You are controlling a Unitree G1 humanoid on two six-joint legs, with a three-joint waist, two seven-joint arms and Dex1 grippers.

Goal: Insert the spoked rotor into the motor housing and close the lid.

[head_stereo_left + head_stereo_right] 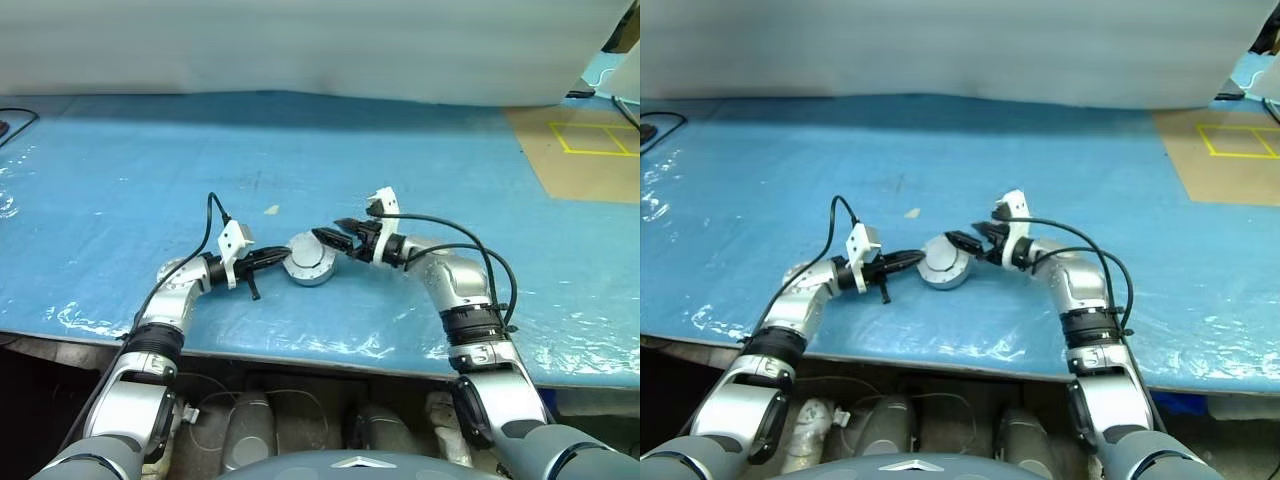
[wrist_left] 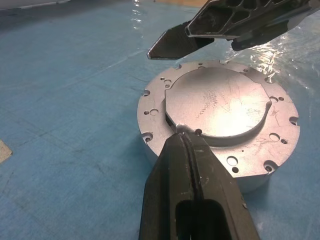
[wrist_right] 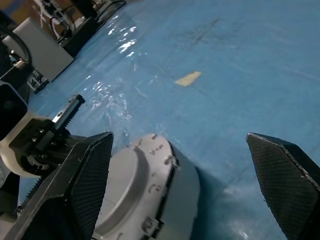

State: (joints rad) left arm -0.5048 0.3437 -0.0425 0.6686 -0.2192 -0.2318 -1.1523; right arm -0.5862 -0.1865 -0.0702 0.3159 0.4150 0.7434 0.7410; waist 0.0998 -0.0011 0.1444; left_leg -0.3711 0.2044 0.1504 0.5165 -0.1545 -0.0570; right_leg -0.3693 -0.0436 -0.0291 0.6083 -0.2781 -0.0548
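Note:
The motor housing (image 1: pixel 312 268) stands on the blue table as a short silver cylinder, capped by a flat silver lid (image 2: pixel 220 102) with a raised round centre and small holes around its rim. The spoked rotor is hidden. My left gripper (image 1: pixel 283 256) is shut, and its joined tips (image 2: pixel 184 136) rest against the edge of the lid's raised centre. From the right side, my right gripper (image 1: pixel 336 232) stands open, its fingers (image 3: pixel 90 165) spread wide just above and beside the housing (image 3: pixel 150 190), holding nothing.
A small tan scrap (image 1: pixel 272 210) lies on the blue sheet behind the housing. A cardboard panel with yellow tape squares (image 1: pixel 585 150) sits at the far right. The table's front edge (image 1: pixel 300 355) runs just below both arms.

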